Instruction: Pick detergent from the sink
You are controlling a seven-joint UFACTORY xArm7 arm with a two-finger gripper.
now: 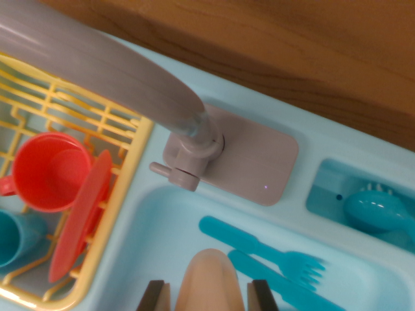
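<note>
A peach-coloured detergent bottle (pixel 211 275) fills the bottom centre of the wrist view, its rounded top pointing up the picture. My gripper (pixel 209 291) is shut on it, with one dark finger (pixel 154 297) against its left side and the other pressed to its right. Only the finger ends show at the lower edge. The bottle hangs over the pale blue sink basin (pixel 162 227), and its lower part is cut off by the picture's edge.
A teal fork and a teal knife lie in the basin to the wrist view's right of the bottle. A grey faucet (pixel 188 152) arches over from the upper left. A yellow dish rack (pixel 123 162) on the left holds a red cup (pixel 48 172), a red plate (pixel 81 217) and a teal cup (pixel 16 236). A teal brush (pixel 376 210) sits in a side compartment.
</note>
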